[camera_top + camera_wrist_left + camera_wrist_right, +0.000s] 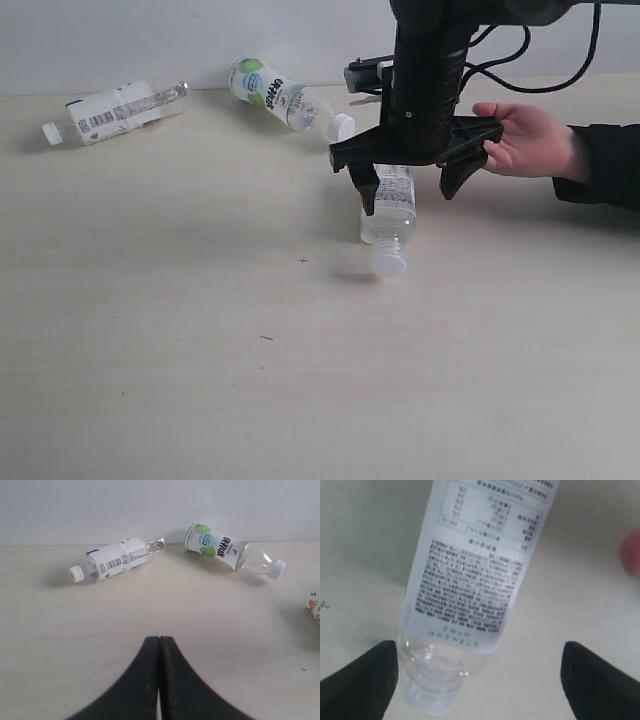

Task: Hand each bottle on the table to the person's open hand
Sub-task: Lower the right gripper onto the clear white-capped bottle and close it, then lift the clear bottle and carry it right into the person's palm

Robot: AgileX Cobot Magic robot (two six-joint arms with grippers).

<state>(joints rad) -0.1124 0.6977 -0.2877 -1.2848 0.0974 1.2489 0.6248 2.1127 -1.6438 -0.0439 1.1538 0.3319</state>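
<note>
just right of center on the pale table (200, 350), the white-label bottle (393, 205) is lying on its side with its white cap pointing to 6 o'clock. the right gripper (408, 197) is over it with its jaws spread wide, 1 finger on each side of the bottle. in the right wrist view neither black fingertip (370, 675) touches the plastic, and the label's small print is above the gap between them. the person's open hand (525, 140) sits at 3 o'clock from the gripper, palm up, black sleeve at the wrist, close to the finger nearest it; can't tell if they touch. 2 more bottles lie on their sides along the far edge: the green-white label bottle (285, 97) at about 11 o'clock from the gripper, cap aimed back toward it, and the barcode-label bottle (115, 112) well out at 10 o'clock, cap pointing to 9. the left gripper (159, 641) has its fingers pressed together with nothing between them, facing those 2 bottles from well back.
</note>
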